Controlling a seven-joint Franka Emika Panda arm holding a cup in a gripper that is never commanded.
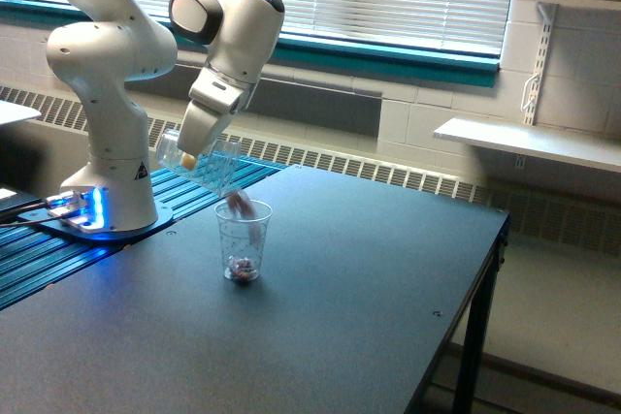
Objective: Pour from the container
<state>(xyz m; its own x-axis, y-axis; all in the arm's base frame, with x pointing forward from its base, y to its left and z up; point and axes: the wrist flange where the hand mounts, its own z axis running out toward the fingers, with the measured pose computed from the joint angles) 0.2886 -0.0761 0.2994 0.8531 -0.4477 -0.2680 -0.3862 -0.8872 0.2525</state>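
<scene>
In the exterior view my gripper (193,145) is shut on the clear, squarish container (206,163). The container is tilted steeply, its wide mouth pointing down and toward the view's right, just above and left of the small round clear cup (243,240). Reddish-brown pieces (238,205) are falling from the container's mouth into the cup's rim. A yellowish piece still shows inside the container near my fingers. A few dark pieces (241,268) lie at the bottom of the cup, which stands upright on the dark table (320,317).
The arm's white base (107,162) stands at the view's left on a blue-lit plate beside teal ribbed matting (58,259). A radiator runs along the wall behind the table. The table's right edge (475,298) drops off to the floor. A wall shelf (529,143) hangs at the right.
</scene>
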